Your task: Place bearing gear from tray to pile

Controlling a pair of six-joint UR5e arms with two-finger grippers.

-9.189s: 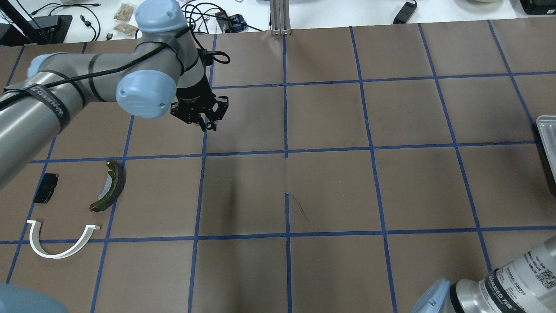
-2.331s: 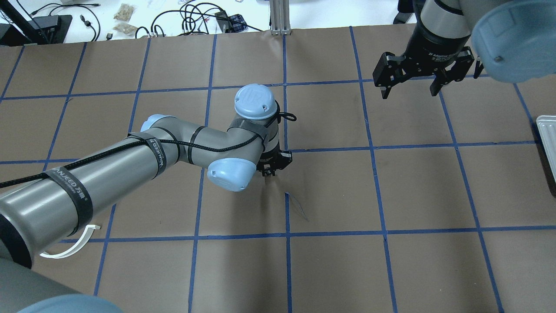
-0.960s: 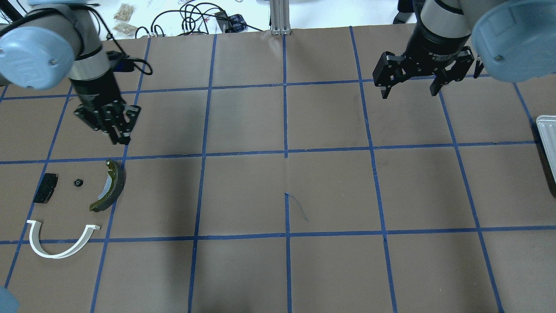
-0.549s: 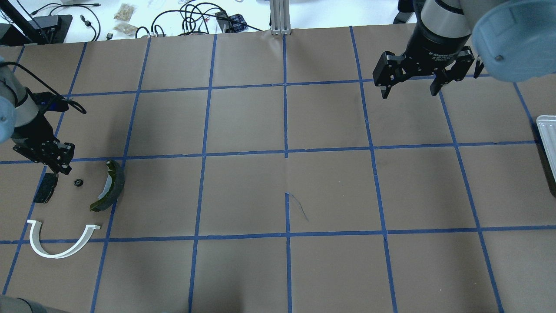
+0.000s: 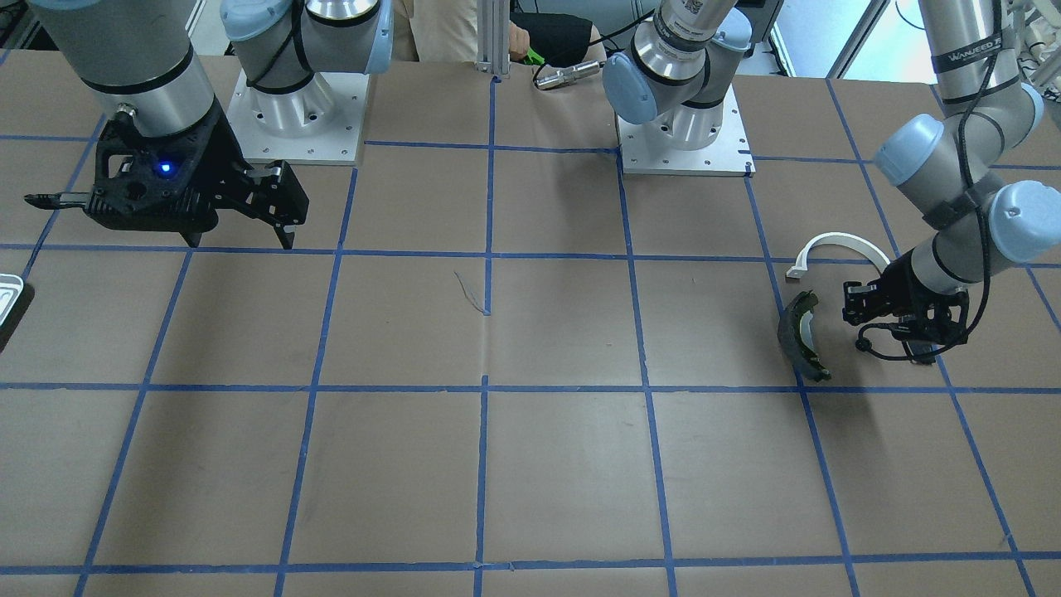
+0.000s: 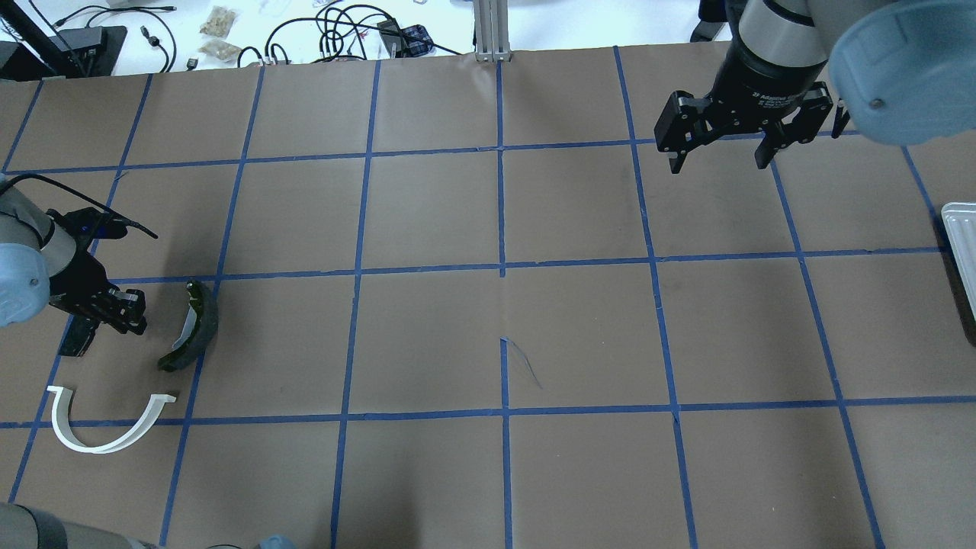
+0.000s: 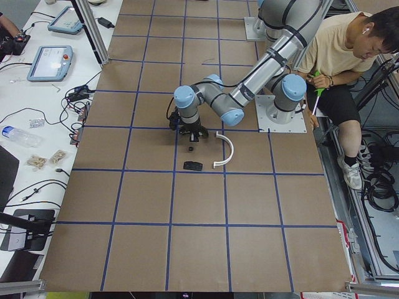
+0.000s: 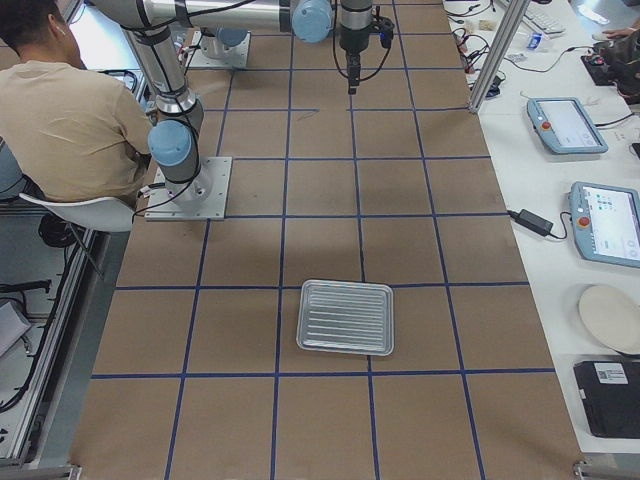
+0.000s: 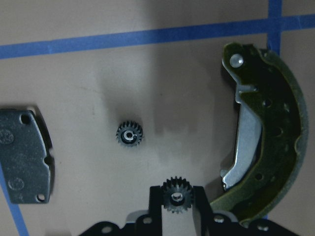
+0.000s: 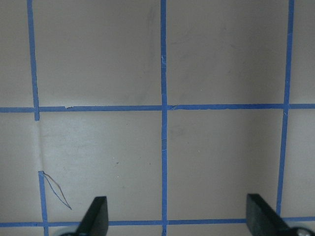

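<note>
Left pincer pinches the bearing gear over the pile, above bare counter between brake shoe and pad, near a second gear; release point judged straight below.

Brown paper covers the worktop, ruled into squares by blue tape. An aluminium post stands at its far edge, tangled cables on the white bench beyond. A man in a beige shirt sits on a white chair beside it.
</note>
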